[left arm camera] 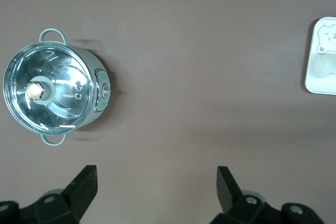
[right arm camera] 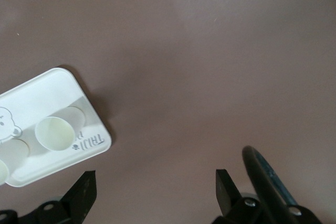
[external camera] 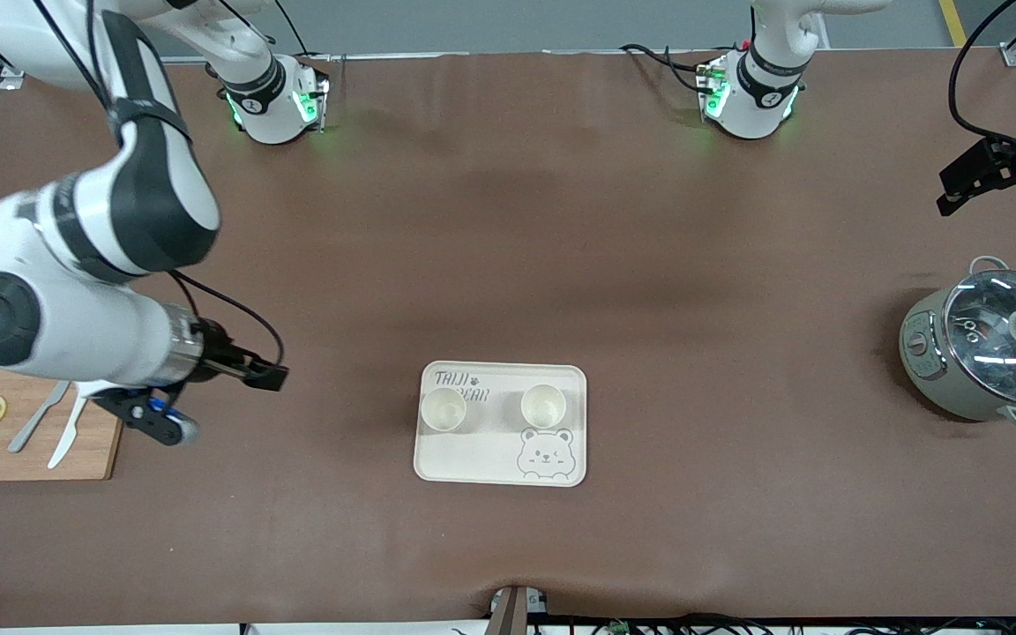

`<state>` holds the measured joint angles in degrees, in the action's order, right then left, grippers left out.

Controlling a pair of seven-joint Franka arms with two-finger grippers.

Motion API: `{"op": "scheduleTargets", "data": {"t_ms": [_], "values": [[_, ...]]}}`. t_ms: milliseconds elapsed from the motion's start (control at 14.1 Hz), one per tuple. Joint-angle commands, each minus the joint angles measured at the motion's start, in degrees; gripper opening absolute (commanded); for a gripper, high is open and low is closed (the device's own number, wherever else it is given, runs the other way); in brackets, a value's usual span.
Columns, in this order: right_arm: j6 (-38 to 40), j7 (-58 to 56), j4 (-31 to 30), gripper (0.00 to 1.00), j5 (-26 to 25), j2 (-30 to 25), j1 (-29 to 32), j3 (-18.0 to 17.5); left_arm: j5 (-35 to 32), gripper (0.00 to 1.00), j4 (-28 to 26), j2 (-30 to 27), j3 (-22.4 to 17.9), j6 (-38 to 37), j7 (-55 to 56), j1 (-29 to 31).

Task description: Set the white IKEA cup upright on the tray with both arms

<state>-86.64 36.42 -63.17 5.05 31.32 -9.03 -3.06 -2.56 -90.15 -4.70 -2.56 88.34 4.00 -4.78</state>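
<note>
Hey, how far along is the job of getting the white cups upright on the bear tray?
It looks finished: two white cups stand upright on the tray. Nothing is in hand: the right claw is open over the table beside the cutting board, and the left claw is open above the table near the pot. Nothing appears left.

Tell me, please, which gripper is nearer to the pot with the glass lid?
The left. The left gripper, open and empty, hangs over bare table just above the pot at that arm's end. The right gripper, also open, sits beside the cutting board, with the tray between.
</note>
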Motion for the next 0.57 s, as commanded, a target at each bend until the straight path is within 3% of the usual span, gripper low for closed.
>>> {"op": "scheduleTargets", "data": {"t_ms": [0,142,355,497], "values": [[-0.4,-13.0,-8.0,1.00,-0.8,-8.2,6.3,-0.9,1.0,1.00,-1.7,-1.2,-0.2,0.7,-0.3,-0.6],[-0.4,-20.6,-11.0,1.00,-1.5,-12.6,8.9,-0.8,0.9,1.00,-1.6,-0.9,1.1,-0.8,0.0,-0.7],[0.2,-21.8,-16.4,1.00,-4.6,-20.2,9.6,-0.8,0.7,1.00,-1.4,-0.8,2.5,-0.7,0.6,-0.5],[2.0,-23.5,-16.5,1.00,-4.7,-23.7,8.7,-0.7,1.0,1.00,-1.4,-0.8,2.6,-0.7,0.6,-0.2]]}}
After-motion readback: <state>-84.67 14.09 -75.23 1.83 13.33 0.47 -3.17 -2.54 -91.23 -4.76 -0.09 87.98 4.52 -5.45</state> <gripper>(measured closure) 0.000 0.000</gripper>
